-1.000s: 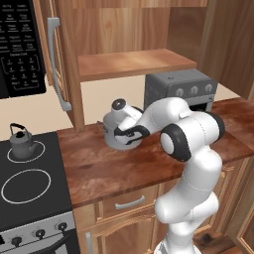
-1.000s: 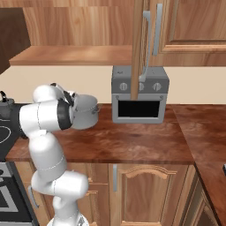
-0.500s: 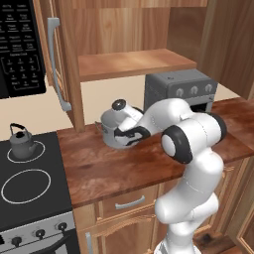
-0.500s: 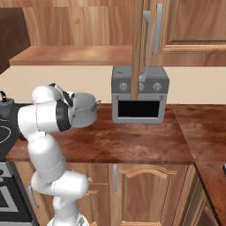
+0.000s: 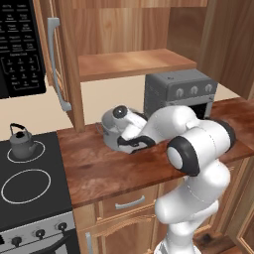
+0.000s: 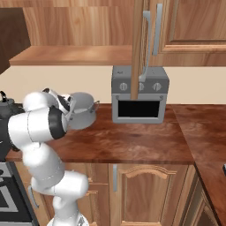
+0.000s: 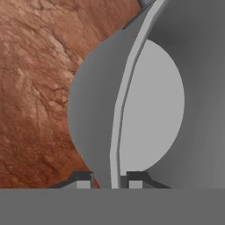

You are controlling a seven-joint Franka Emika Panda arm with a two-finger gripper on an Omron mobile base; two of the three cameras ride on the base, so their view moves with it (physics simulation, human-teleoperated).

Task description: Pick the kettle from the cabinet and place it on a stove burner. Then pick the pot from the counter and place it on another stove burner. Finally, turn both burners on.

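While the kettle (image 5: 21, 143) sits on a rear burner (image 5: 25, 151), the tool (image 7: 110, 181) is nearly closed. Its fingertips (image 7: 83, 181) pinch the pot (image 6: 82, 110) rim on the counter (image 5: 106, 166).

We observe the gripper (image 7: 110, 181) has closed onto the pot (image 7: 132, 101) rim; the pot now sits slightly lifted.

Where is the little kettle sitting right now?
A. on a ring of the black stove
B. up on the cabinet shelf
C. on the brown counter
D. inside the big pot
A: the kettle stands on a back white ring of the black stove, left of the counter where the gripper works at the pot.
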